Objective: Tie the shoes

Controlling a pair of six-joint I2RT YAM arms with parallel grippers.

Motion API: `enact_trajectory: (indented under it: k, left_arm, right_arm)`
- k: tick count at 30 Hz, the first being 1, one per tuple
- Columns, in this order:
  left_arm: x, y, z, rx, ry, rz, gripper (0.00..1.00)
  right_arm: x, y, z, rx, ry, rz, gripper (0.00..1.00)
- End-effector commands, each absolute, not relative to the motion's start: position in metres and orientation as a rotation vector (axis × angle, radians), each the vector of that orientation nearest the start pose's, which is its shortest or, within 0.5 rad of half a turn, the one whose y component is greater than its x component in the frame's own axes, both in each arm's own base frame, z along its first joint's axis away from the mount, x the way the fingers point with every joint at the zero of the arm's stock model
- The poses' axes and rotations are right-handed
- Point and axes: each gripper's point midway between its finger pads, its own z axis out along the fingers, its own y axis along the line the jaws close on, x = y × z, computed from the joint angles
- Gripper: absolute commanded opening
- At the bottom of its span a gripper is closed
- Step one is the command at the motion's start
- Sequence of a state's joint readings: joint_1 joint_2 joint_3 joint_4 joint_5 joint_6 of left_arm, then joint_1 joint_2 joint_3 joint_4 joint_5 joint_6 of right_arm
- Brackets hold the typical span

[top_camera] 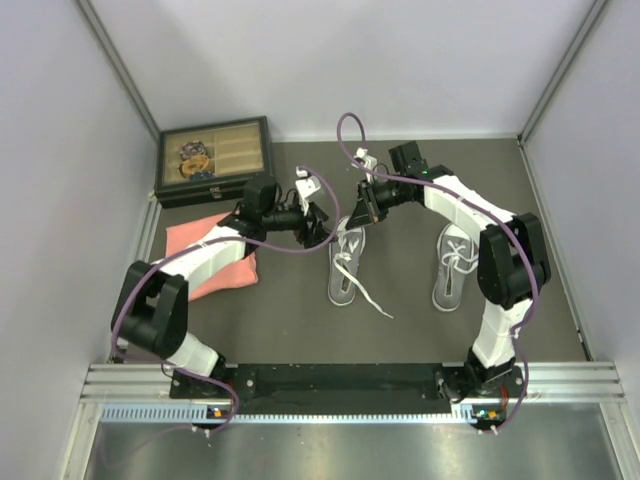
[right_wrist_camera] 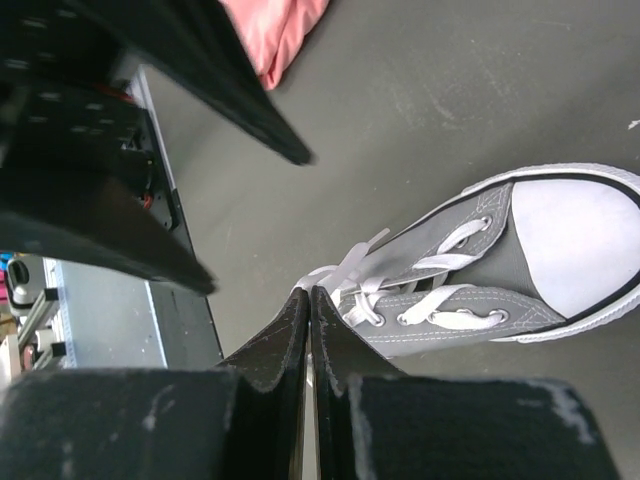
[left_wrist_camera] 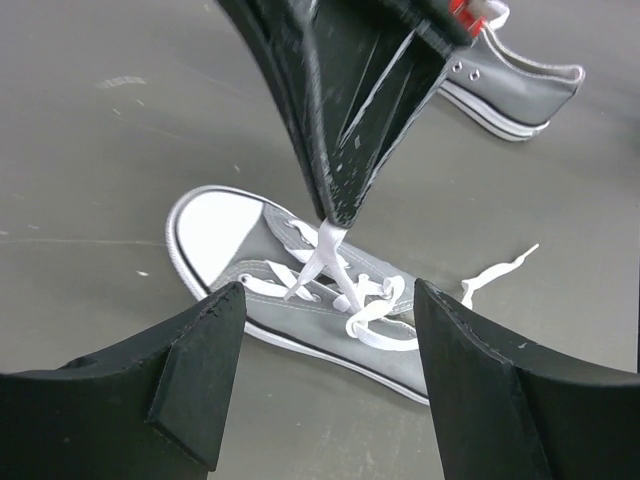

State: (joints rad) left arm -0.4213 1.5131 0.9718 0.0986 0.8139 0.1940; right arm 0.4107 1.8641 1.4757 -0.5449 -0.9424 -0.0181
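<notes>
Both shoes lie on the dark bench (top_camera: 285,315), toes toward the back wall and well apart from each other. The arms meet over the left shoe (top_camera: 346,262). The right shoe (top_camera: 455,262) sits alone with its laces loose on top, and I can't tell whether there is any knot in them.

The right pincer (right_wrist_camera: 308,300) is clenched flat. A strand of white lace (left_wrist_camera: 322,255) runs up from the eyelets into its tips, drawn into a small tent above the tongue. The left pincer (left_wrist_camera: 328,295) is released, its jaws standing wide to either side of that shoe and gripping nothing. A free lace end (top_camera: 372,300) trails across the bench toward the near edge. A pink cloth (top_camera: 205,255) and a dark box (top_camera: 213,160) lie off to the left, out of the work.

The shoe looks small and light, soft canvas on a rubber sole. I'd expect a firm tug on the lace to drag or tip the whole shoe rather than tighten anything, so pulls should be short and balanced between the two sides. The lace is flat, thin and limp. It won't hold a loop by itself and could slide out of hard fingers. The best hold is probably across its flat width, a little above the top eyelets. The open pincer's sensible target would be the other strand or the trailing end.
</notes>
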Motion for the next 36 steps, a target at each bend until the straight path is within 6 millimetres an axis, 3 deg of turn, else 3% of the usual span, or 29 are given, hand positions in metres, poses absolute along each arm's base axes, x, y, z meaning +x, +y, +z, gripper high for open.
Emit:
enact_trajectory:
  k: [1, 12, 16, 17, 19, 24, 27, 28, 31, 32, 33, 35, 36]
  left_arm:
    - [0.331, -0.293, 0.182, 1.105, 1.584, -1.025, 0.72]
    - [0.343, -0.316, 0.162, 1.146, 1.560, -1.068, 0.54]
    - [0.339, -0.321, 0.161, 1.151, 1.559, -1.095, 0.38]
    - [0.338, -0.322, 0.161, 1.150, 1.557, -1.102, 0.31]
    - [0.335, -0.322, 0.160, 1.143, 1.566, -1.116, 0.26]
    - [0.335, -0.322, 0.159, 1.120, 1.580, -1.133, 0.00]
    - [0.335, -0.320, 0.155, 1.100, 1.603, -1.124, 0.00]
    - [0.335, -0.319, 0.154, 1.095, 1.612, -1.125, 0.00]
    - [0.336, -0.313, 0.150, 1.056, 1.657, -1.118, 0.00]
    - [0.335, -0.312, 0.147, 1.046, 1.673, -1.122, 0.00]
    - [0.336, -0.311, 0.147, 1.032, 1.687, -1.122, 0.00]
    - [0.336, -0.308, 0.142, 1.015, 1.715, -1.117, 0.00]
    - [0.335, -0.308, 0.140, 1.005, 1.728, -1.122, 0.00]
  right_arm:
    - [0.330, 0.309, 0.184, -0.988, 2.117, 1.357, 0.00]
    - [0.324, 0.312, 0.188, -1.010, 2.107, 1.374, 0.00]
    - [0.324, 0.312, 0.190, -1.014, 2.101, 1.376, 0.00]
    - [0.323, 0.312, 0.190, -1.014, 2.102, 1.380, 0.00]
    - [0.323, 0.312, 0.190, -1.012, 2.104, 1.383, 0.00]
    - [0.323, 0.312, 0.189, -1.000, 2.113, 1.386, 0.00]
    - [0.323, 0.306, 0.187, -0.984, 2.148, 1.345, 0.16]
    - [0.323, 0.303, 0.186, -0.978, 2.162, 1.324, 0.31]
    - [0.318, 0.283, 0.180, -0.949, 2.190, 1.260, 0.50]
    - [0.316, 0.275, 0.188, -0.950, 2.164, 1.218, 0.51]
    - [0.306, 0.266, 0.173, -0.949, 2.196, 1.198, 0.54]
    - [0.296, 0.256, 0.171, -1.027, 2.152, 1.115, 0.55]
    - [0.286, 0.250, 0.159, -1.038, 2.184, 1.105, 0.55]
